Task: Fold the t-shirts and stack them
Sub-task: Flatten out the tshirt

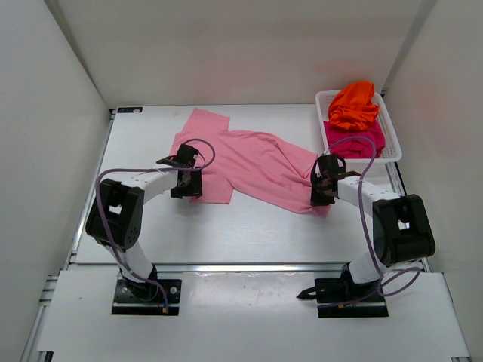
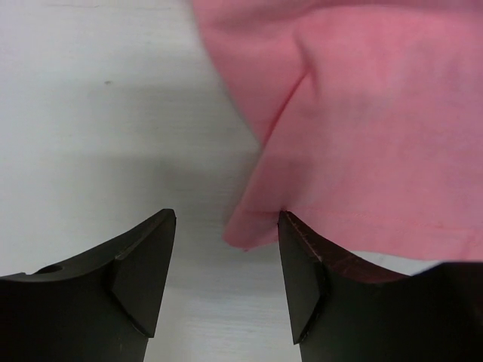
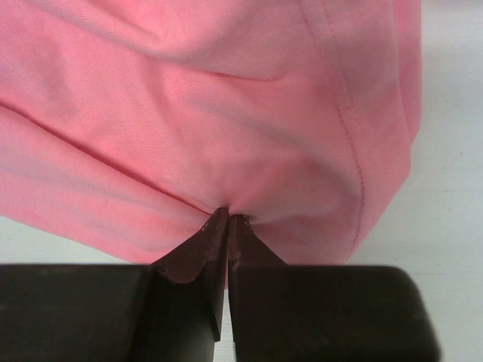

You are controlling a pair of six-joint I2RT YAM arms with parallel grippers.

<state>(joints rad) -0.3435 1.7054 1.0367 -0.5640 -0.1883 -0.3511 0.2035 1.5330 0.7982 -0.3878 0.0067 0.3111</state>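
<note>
On the white table, the left gripper stands spread wide, a corner of the light pink t-shirt just touching one finger. The right gripper, pressed together, pinches the shirt's opposite end. Both arms bend low and inward. The orange t-shirt and magenta t-shirt lie in the white mesh basket.

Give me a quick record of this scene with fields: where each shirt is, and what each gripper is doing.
pink shirt: light pink fabric t-shirt spread rumpled on the white table, unfolded
orange shirt: bright orange fabric t-shirt bunched in the white plastic mesh basket
magenta shirt: deep magenta fabric t-shirt under it, same basket
left gripper: open, at the pink shirt's edge
right gripper: shut, pinching the pink shirt's fabric
</note>
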